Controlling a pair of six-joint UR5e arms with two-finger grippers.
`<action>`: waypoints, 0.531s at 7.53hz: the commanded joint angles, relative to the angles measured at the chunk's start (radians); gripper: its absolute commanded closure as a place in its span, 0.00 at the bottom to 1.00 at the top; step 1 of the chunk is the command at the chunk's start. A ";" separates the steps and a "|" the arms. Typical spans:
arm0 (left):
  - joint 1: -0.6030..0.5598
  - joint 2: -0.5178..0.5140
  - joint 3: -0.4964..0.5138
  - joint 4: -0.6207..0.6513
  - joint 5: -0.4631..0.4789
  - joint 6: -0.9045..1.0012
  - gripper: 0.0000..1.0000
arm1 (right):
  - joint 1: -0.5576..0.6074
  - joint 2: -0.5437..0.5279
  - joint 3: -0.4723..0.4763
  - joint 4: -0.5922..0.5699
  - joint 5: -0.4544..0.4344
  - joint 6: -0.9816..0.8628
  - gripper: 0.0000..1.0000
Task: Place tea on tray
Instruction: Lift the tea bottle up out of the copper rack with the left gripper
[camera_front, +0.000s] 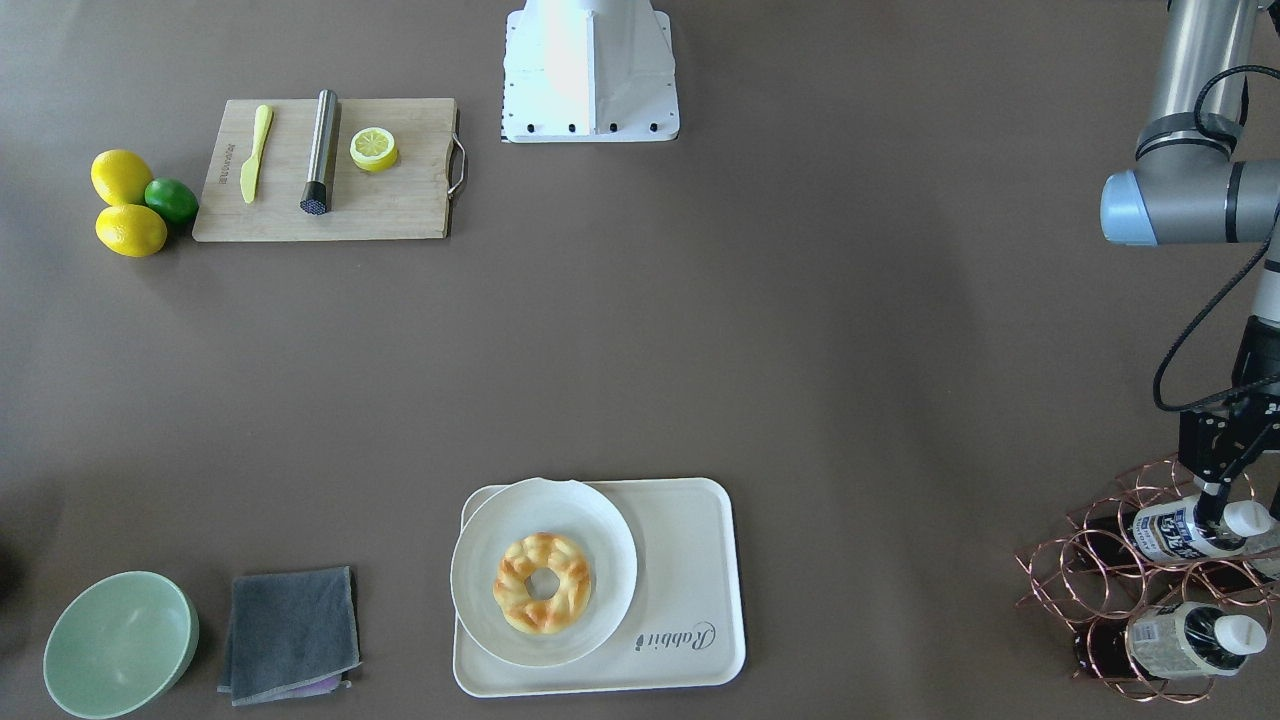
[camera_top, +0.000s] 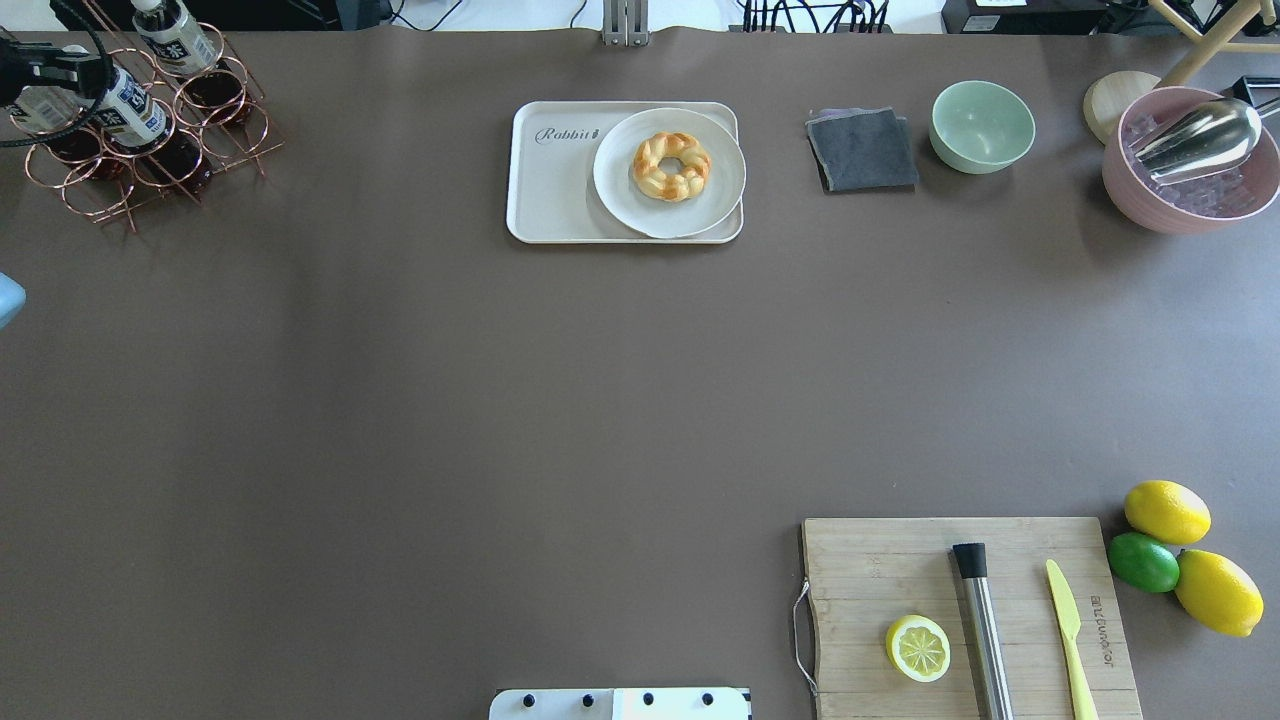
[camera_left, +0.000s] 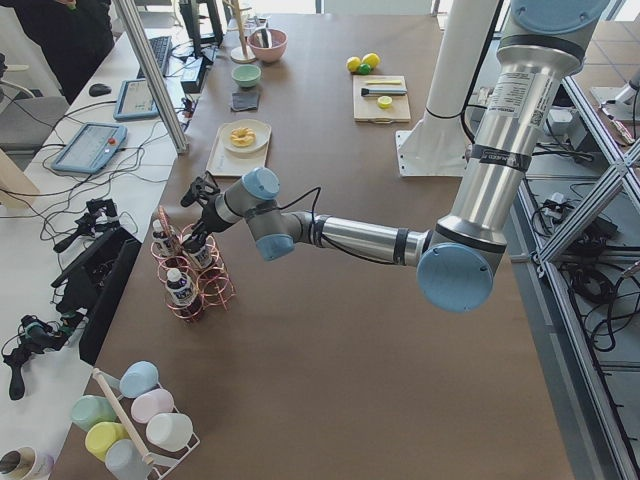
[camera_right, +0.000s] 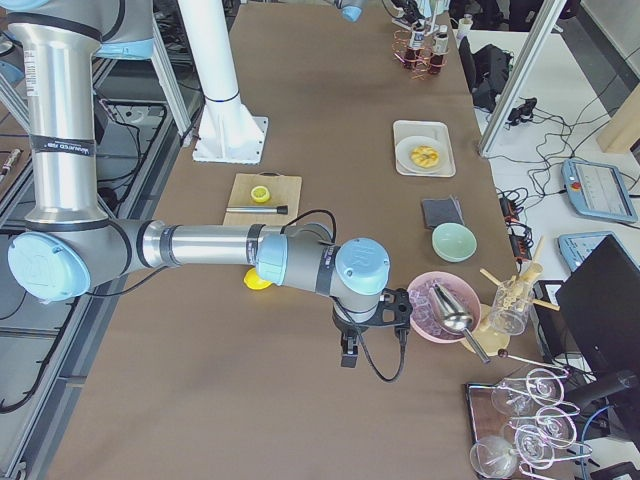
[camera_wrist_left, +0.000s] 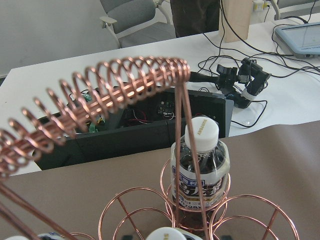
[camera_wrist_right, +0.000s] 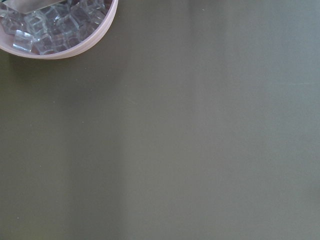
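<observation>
Three tea bottles lie in a copper wire rack (camera_front: 1090, 570) at the table's end on my left. My left gripper (camera_front: 1215, 505) reaches down into the rack, its fingers at the neck of one tea bottle (camera_front: 1175, 530), and it looks open. That bottle still rests in its ring. In the overhead view the gripper (camera_top: 45, 75) hides the bottle's cap. The left wrist view shows another tea bottle (camera_wrist_left: 200, 170) upright behind copper rings. The cream tray (camera_front: 690, 560) lies far off mid-table. My right gripper (camera_right: 350, 355) hangs above the table beside a pink bowl; it is open.
A white plate (camera_front: 480, 570) with a braided ring pastry (camera_front: 541, 582) covers half the tray. A grey cloth (camera_front: 290, 630), a green bowl (camera_front: 120, 645), a cutting board (camera_front: 400, 200) with lemon half, muddler and knife, whole lemons and a lime, and the pink ice bowl (camera_top: 1190, 215) stand around.
</observation>
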 joint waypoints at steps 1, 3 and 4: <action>0.002 -0.002 0.002 0.001 0.000 -0.004 0.49 | 0.000 -0.003 0.000 0.000 0.000 0.000 0.00; 0.002 -0.006 0.003 0.006 0.000 -0.006 0.71 | 0.000 -0.003 0.005 0.000 0.000 0.001 0.00; 0.002 -0.006 0.003 0.006 0.000 -0.006 0.72 | 0.000 -0.005 0.008 0.000 0.000 0.001 0.00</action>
